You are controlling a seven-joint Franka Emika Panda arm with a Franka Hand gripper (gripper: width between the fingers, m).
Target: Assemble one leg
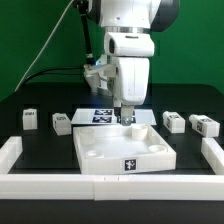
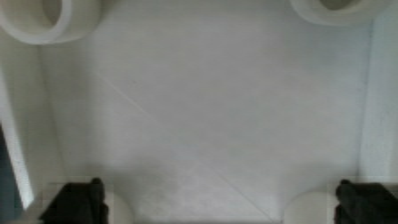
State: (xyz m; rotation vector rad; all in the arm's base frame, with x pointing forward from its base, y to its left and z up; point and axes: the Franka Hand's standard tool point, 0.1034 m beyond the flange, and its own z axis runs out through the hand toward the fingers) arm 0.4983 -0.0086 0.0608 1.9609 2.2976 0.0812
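Note:
Four small white legs with marker tags stand on the black table: two at the exterior view's left (image 1: pixel 30 118) (image 1: pixel 61 122) and two at its right (image 1: pixel 174 121) (image 1: pixel 203 125). The large white square tray-like piece (image 1: pixel 100 152) lies in the middle. My gripper (image 1: pixel 126 118) hangs over the tray's far edge, away from every leg. In the wrist view my gripper (image 2: pixel 219 205) is open and empty, its dark fingertips (image 2: pixel 75 200) wide apart over the tray's flat white surface (image 2: pixel 214 110). Two of the tray's corner holes (image 2: pixel 45 20) (image 2: pixel 347 8) show there. No leg shows in the wrist view.
The marker board (image 1: pixel 98 115) lies behind the tray, partly hidden by the arm. A white rail borders the table at the front (image 1: pixel 110 186), the exterior view's left (image 1: pixel 10 152) and its right (image 1: pixel 214 152). A green backdrop and cables stand behind.

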